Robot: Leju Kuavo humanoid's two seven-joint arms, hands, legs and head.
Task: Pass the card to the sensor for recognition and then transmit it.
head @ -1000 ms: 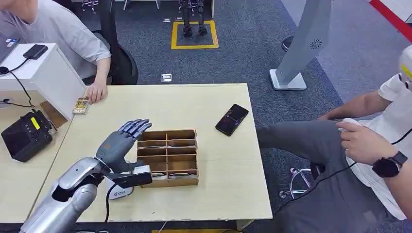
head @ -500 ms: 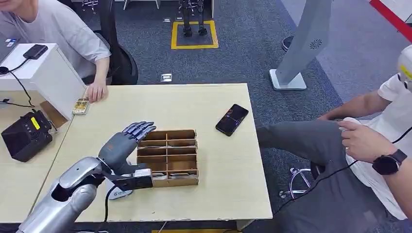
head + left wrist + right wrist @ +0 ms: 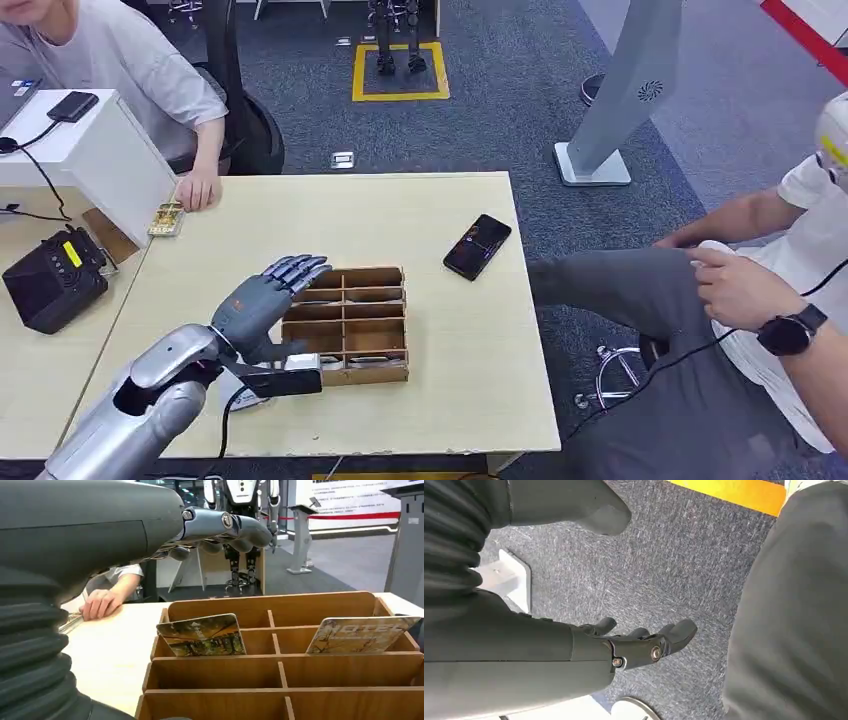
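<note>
A: Item, card (image 3: 202,636): location?
B: Standing in divided wooden box (image 3: 345,322), centre frame, long axis across.
A: Left hand (image 3: 262,300)?
B: Fingers spread, empty, at box's left edge; nearer hand.

Table (image 3: 440,410): wooden organizer (image 3: 346,325), phone (image 3: 477,246), card reader (image 3: 243,398).

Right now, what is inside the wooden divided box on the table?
The wooden box holds two cards standing tilted in its second row from the far side: a forest-picture card and a card with lettering. More cards show in the nearest row. The compartments between look empty from the wrist; their floors are hidden by the dividers.
</note>
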